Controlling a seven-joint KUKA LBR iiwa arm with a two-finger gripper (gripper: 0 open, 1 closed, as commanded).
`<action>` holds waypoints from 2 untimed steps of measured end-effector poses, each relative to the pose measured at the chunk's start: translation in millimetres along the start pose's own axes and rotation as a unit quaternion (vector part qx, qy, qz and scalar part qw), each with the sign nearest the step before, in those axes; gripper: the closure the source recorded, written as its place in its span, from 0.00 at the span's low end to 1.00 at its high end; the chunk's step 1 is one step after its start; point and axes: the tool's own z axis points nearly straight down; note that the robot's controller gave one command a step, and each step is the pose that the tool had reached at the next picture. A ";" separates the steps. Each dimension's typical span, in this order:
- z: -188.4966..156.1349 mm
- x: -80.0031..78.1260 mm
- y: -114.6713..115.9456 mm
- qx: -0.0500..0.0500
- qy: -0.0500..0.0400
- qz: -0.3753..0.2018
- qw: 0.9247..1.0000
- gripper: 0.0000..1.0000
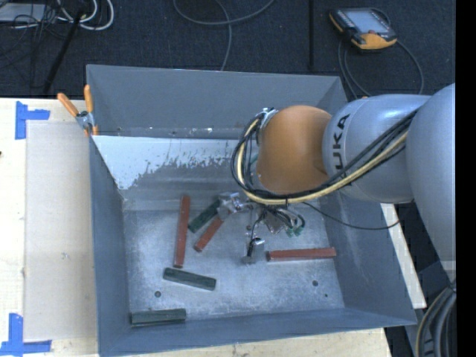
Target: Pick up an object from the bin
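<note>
We are looking down into the grey bin (pixel 108 236), where the arm's gripper (pixel 253 250) is hanging low under its orange cover (pixel 290 149), near the middle of the floor. Whether it is open or closed, we cannot tell. Nearest to it, a flat reddish-brown bar (pixel 301 254) is lying crosswise, its left end just beside the gripper's tip. To the left, a short reddish stick (pixel 208 235) and a dark green block (pixel 202 218) are lying tilted together beside a long reddish strip (pixel 181 230). A dark green bar (pixel 190 278) is resting nearer the front, and another dark bar (pixel 158 317) is lying by the front-left corner.
</note>
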 end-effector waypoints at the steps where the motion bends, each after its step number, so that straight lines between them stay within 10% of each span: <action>1: -17.4 -21.5 28.1 0.000 0.000 -0.012 1.000 0.00; 2: 15.0 -39.7 34.0 0.000 0.000 0.040 0.999 1.00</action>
